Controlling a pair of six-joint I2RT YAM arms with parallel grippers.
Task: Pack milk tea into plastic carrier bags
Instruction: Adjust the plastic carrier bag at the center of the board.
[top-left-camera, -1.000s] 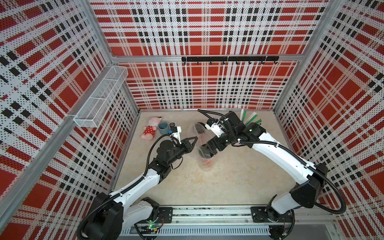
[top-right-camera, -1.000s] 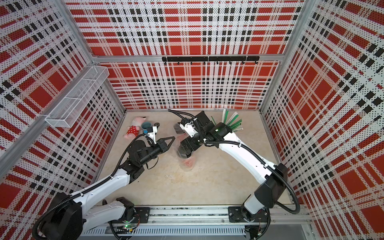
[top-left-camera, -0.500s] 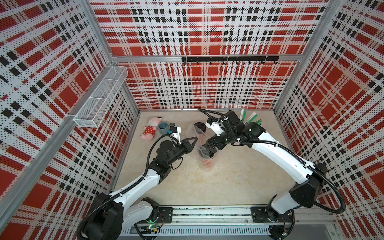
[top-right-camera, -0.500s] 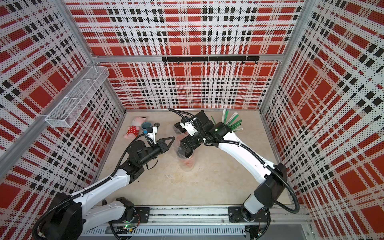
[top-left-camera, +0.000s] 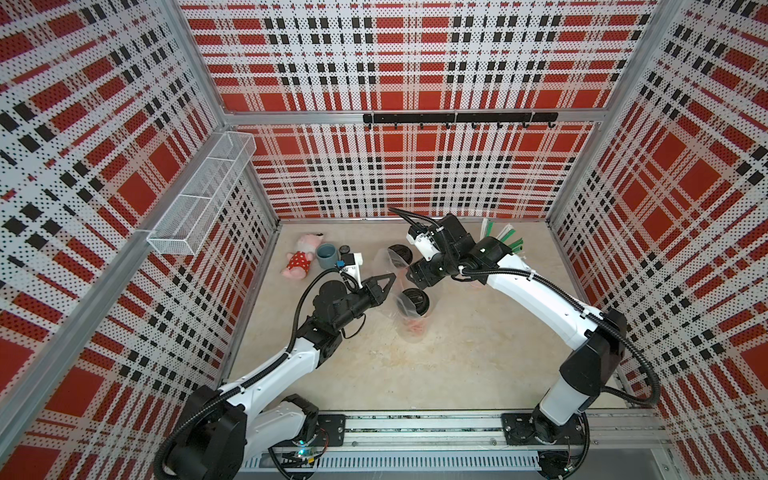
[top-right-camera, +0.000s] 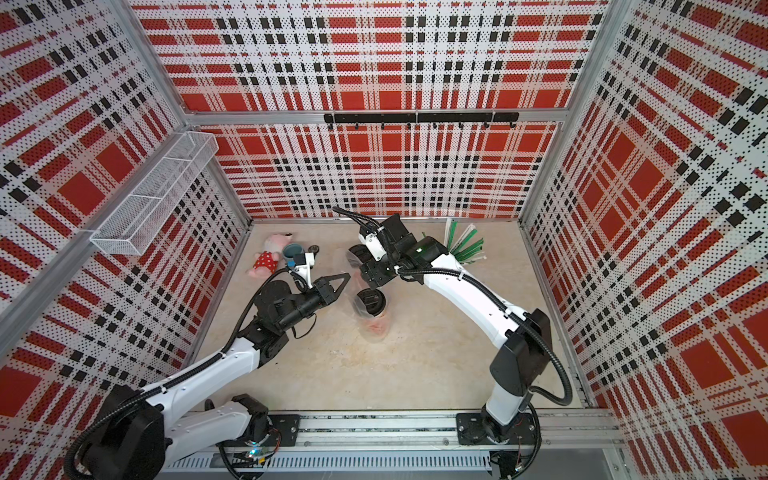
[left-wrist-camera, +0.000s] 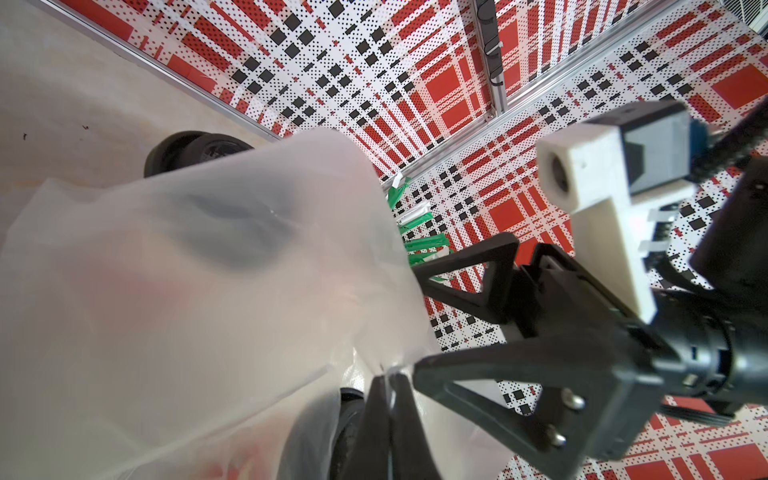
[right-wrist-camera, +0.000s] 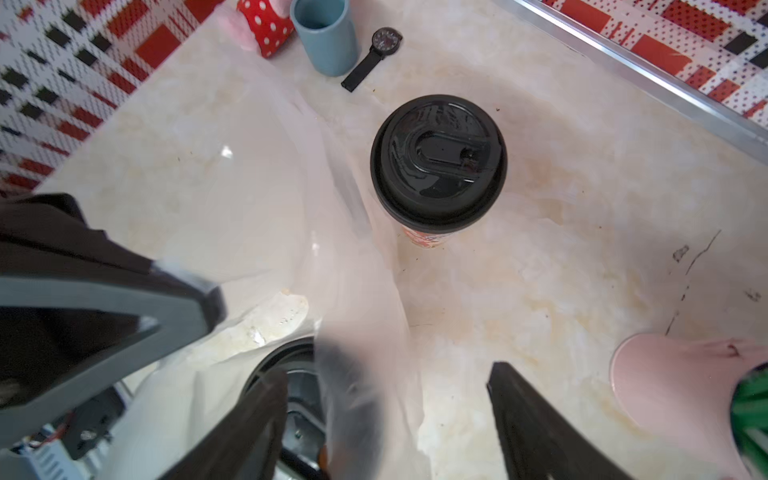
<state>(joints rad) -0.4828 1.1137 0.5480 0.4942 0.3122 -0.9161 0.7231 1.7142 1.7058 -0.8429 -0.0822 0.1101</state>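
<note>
Carrier bag (left-wrist-camera: 208, 270): I was likely spreading it for milk tea (right-wrist-camera: 438, 162).
Left gripper (left-wrist-camera: 390, 376): clamped its film.
Right gripper (right-wrist-camera: 386, 370): agape; next needed opposite edge.

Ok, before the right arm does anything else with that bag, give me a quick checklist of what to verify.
1. Grip of the left end effector on the carrier bag: ok, shut on the film.
2. Opening of the right end effector: ok, jaws apart with film between them.
3. The first cup upright inside that bag: ok, its lid shows through the film.
4. The second cup upright, lidded, outside the bag: ok.
5. The pink straw cup apart from the right end effector: ok.
6. Another bag ready for the second cup: cannot tell.
</note>
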